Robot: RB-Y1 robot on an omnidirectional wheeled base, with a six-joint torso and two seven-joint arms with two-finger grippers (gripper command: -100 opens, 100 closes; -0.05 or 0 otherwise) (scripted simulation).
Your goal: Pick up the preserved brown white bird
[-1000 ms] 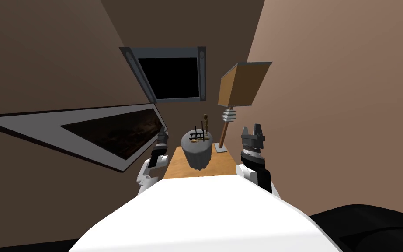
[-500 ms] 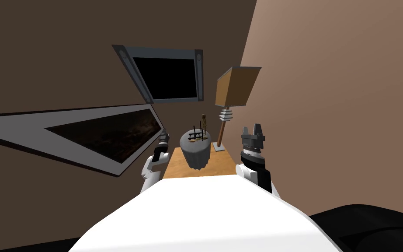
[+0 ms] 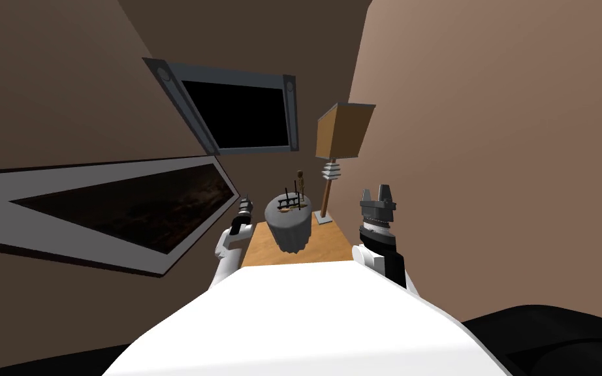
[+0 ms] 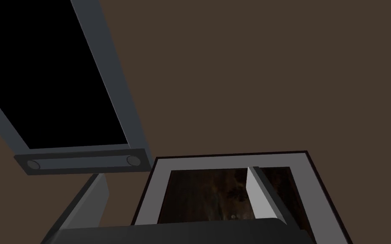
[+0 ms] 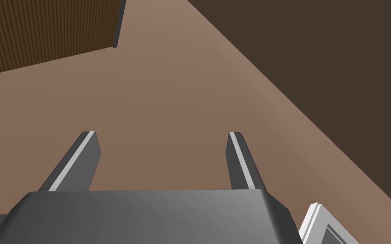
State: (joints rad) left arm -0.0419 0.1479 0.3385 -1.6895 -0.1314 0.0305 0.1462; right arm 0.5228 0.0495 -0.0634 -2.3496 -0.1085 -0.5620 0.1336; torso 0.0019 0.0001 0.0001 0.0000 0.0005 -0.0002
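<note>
Step in hand: approach. The bird (image 3: 300, 182), judged to be the small brown upright figure, stands on top of the grey round stand (image 3: 288, 230) on the wooden floor, and beside the lamp (image 3: 342, 130). The left gripper (image 4: 175, 173) and right gripper (image 5: 161, 134) both have fingers spread apart, empty, raised above the wooden floor; the next move calls for bringing one to the top of the stand and straddling the figure without striking the lamp.

A round stand (image 3: 288, 227) sits on the wooden floor, a lamp (image 3: 332, 171) right of it, perhaps the bird (image 3: 300, 182) on top.
</note>
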